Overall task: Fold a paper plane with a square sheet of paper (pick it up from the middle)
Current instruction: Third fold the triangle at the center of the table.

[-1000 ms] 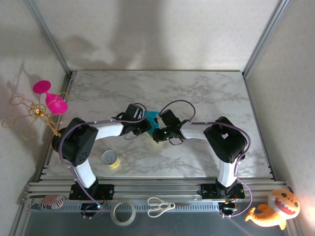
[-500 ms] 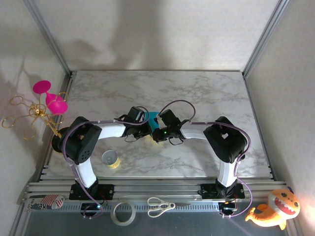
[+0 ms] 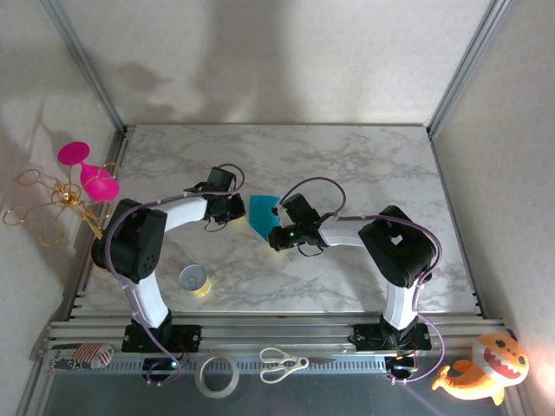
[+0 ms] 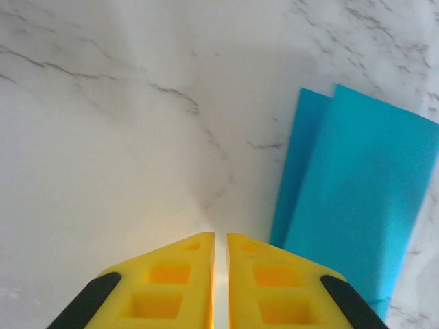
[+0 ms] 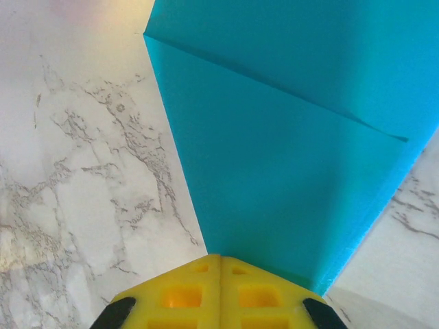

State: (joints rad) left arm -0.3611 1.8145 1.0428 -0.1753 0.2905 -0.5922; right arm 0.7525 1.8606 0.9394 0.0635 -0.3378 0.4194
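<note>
The teal-blue sheet of paper (image 3: 260,217) lies folded flat on the marble table (image 3: 364,165). In the right wrist view it (image 5: 274,157) shows a slanted crease across overlapping layers. My right gripper (image 3: 276,234) is shut, and its yellow fingertips (image 5: 220,259) rest at the paper's near edge. My left gripper (image 3: 234,212) hovers over bare marble just left of the paper. Its jaws (image 4: 221,236) stand almost together with only a thin slit and nothing between them. In the left wrist view the paper (image 4: 357,192) lies to the right of the fingers, two layers showing.
A small yellow can (image 3: 195,280) sits on the table at the front left. A white tape roll (image 3: 218,375) and scissors (image 3: 282,364) lie on the front rail. Pink glasses on a gold stand (image 3: 87,178) are at the left, an orange plush (image 3: 486,364) at the right.
My left gripper has drawn back to the left, off the paper, which now lies uncovered. The right gripper has stayed in place on the paper.
</note>
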